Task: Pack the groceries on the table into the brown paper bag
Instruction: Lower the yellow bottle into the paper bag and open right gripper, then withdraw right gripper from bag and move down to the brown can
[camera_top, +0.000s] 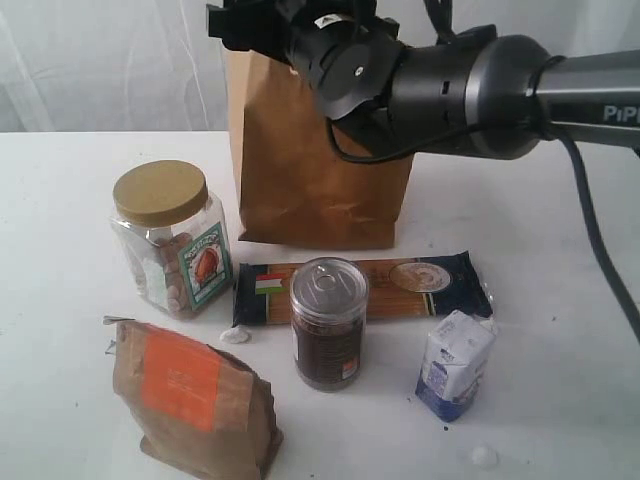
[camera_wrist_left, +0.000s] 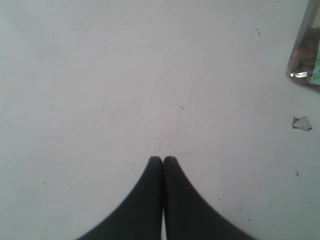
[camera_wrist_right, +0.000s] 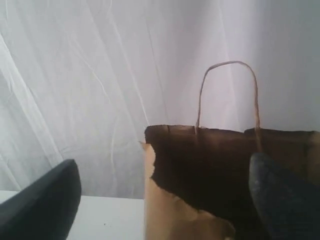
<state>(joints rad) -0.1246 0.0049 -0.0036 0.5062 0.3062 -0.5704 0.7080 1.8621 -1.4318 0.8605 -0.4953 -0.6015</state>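
exterior, bag: brown paper bag (camera_top: 310, 170) upright on the counter (camera_top: 560, 200), right arm (camera_top: 450, 80) across its top.
exterior, groceries: in front of the bag stand the gold-lidded jar (camera_top: 172, 240), spaghetti packet (camera_top: 420, 280), foil-topped jar (camera_top: 328, 322), white-blue carton (camera_top: 453, 363) and brown pouch (camera_top: 190, 400).
left wrist: left pincer (camera_wrist_left: 163, 160) pressed together above the counter.
right wrist: right pincer (camera_wrist_right: 162, 200) spread, facing the bag's open mouth.
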